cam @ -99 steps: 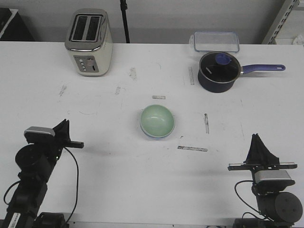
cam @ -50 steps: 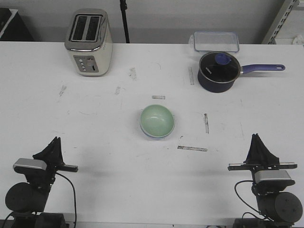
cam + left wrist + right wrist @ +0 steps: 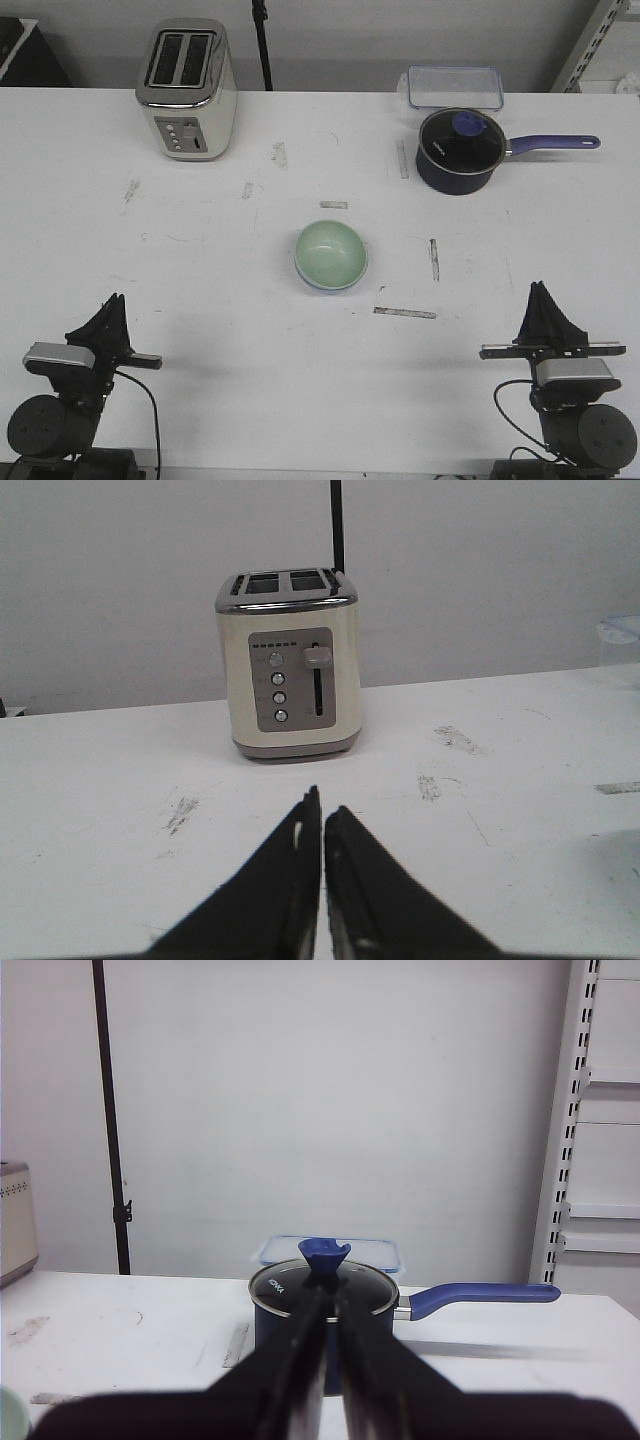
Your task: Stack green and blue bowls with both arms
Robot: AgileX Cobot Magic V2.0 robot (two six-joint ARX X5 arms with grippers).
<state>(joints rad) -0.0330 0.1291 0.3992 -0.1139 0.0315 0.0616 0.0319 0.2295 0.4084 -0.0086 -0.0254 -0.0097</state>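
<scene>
The pale green bowl (image 3: 332, 252) sits in the middle of the table, nested inside the light blue bowl (image 3: 316, 286), of which only a thin rim shows along the near side. My left gripper (image 3: 112, 301) is shut and empty at the near left edge of the table, far from the bowls. In the left wrist view its fingers (image 3: 322, 806) point at the toaster. My right gripper (image 3: 541, 289) is shut and empty at the near right edge. In the right wrist view it (image 3: 331, 1296) points at the saucepan, and a sliver of the green bowl (image 3: 5, 1415) shows at the edge.
A cream toaster (image 3: 187, 88) stands at the far left. A dark navy saucepan (image 3: 458, 150) with a purple handle stands at the far right, with a clear lidded box (image 3: 453, 87) behind it. Tape marks and scuffs dot the table.
My left arm has drawn back from near the table's left middle to the near left edge and settled there. The right arm and the bowls have not moved.
</scene>
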